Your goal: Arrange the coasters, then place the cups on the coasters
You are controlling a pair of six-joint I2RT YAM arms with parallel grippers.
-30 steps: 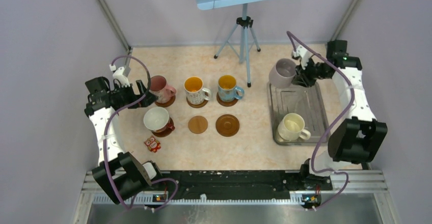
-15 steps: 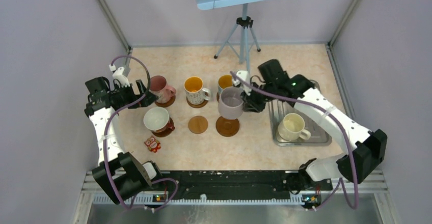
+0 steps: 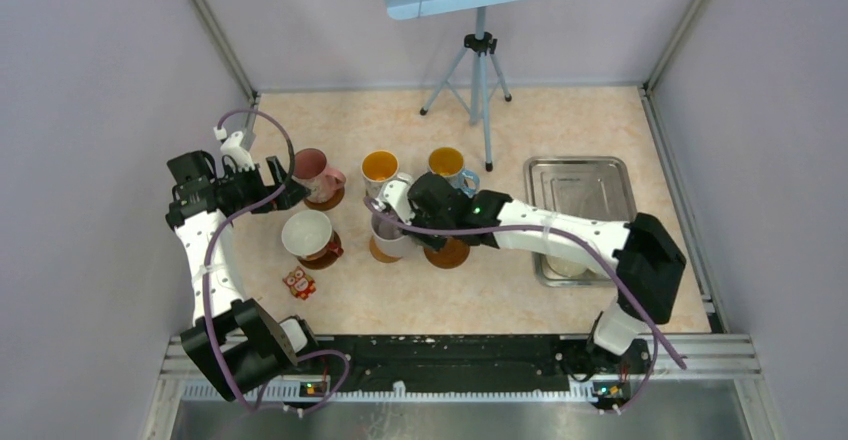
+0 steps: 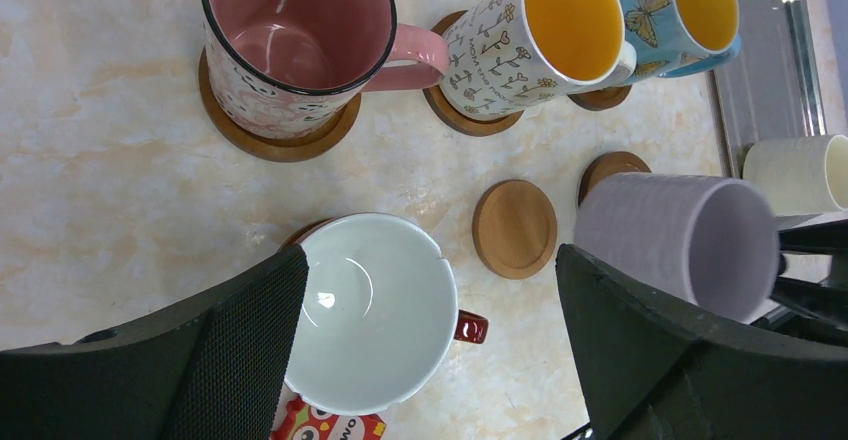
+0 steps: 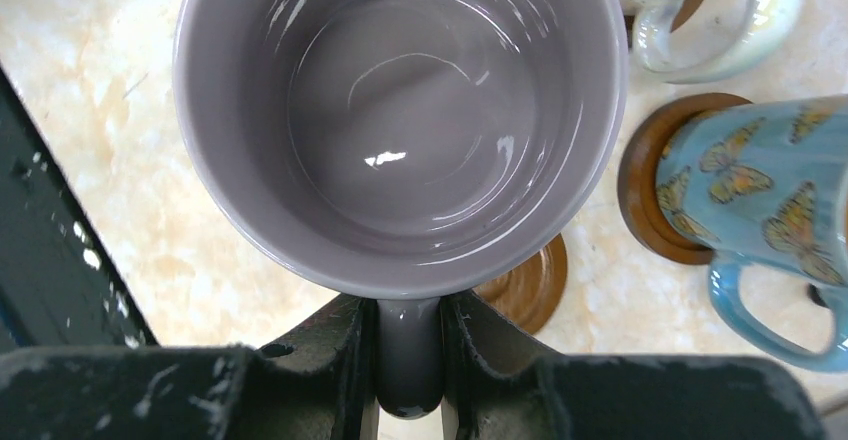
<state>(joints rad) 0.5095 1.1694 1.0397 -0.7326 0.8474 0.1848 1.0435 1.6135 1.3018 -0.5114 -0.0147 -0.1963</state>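
Your right tool [image 5: 409,355] is clamped on the handle of the lavender-grey mug [image 5: 400,110], one finger on either side of it.

Take the light coaster [image 4: 514,228] as your mark. From above, the mug covers most of it, with only a sliver of the disc showing at the near-left. The left wrist view shows that coaster's whole face bare, so I judge the mug hangs above it and is not set down.

The mug is upright, long axis vertical, mouth up. Its handle points away from the light coaster toward the steel tray [image 3: 580,175] side, straight back into your tool. That puts the coaster below the tool and a little beyond the fingertips, so the coming move looks like a plain descent.

Check centring first. The sliver suggests the mug sits slightly off toward the handle side, though its height may be fooling the view. The dark empty coaster [image 4: 605,165] lies just beside the light one on the tray side, so don't drift onto it.

Your left tool [image 3: 283,186] is spread wide and holds nothing, far-left of the light coaster by the pink mug [image 3: 312,168]. The right arm is the one in place. The cream mug [image 4: 800,172] stands well to the tray side of the light coaster.
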